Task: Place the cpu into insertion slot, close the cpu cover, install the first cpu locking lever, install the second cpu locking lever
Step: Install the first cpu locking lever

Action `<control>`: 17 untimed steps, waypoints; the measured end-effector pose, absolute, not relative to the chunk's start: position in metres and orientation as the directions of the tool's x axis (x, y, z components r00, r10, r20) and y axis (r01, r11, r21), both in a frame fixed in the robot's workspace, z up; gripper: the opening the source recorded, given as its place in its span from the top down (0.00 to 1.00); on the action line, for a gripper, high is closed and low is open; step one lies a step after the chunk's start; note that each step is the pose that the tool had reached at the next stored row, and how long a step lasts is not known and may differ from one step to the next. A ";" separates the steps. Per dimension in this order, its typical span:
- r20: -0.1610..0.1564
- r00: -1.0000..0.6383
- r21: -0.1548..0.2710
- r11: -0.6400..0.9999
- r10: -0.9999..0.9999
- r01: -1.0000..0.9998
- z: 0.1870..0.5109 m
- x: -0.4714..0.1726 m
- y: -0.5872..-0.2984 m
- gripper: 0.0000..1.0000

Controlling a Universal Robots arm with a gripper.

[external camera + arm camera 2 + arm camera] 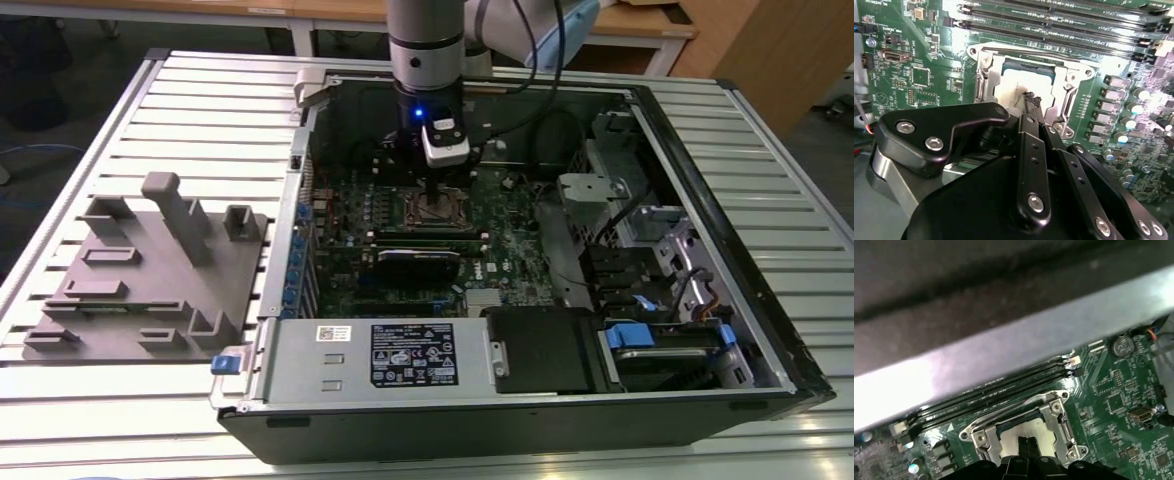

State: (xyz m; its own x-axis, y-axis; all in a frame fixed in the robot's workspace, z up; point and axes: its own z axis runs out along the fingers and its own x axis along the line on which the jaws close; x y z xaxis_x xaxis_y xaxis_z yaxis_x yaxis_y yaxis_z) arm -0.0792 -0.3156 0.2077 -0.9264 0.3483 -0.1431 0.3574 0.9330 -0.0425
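Note:
The cpu (1015,81) lies flat in the insertion slot (435,211) on the green motherboard (914,55), its silvery top showing through the window of the cpu cover (985,65). The cover's metal frame (1053,406) lies down flat around the chip (1030,429). My gripper (1031,98) hangs straight over the socket with its two fingers pressed together, tips at or just above the chip's top near its middle. Nothing is held between them. In the exterior view the gripper (437,186) stands just above the slot.
Long black memory slots (1054,25) run beside the socket. A black card (419,265) and the power supply (387,355) lie nearer the case front. The case wall (1004,345) looms close. A grey fixture (147,270) sits at the exterior view's left.

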 end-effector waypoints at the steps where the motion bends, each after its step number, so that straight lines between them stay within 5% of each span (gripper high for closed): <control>1: -0.143 -0.926 -0.043 0.933 0.348 0.357 0.208 -0.079 -0.316 0.90; 7: -0.104 -0.932 -0.055 0.933 0.348 0.354 0.207 -0.078 -0.316 0.90; 17: -0.102 -0.954 -0.055 0.956 0.282 0.289 0.206 -0.078 -0.316 0.90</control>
State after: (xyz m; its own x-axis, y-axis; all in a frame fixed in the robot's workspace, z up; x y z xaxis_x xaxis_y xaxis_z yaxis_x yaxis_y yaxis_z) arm -0.0778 -0.3155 0.2065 -0.9538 0.2824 -0.1025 0.2889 0.9558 -0.0551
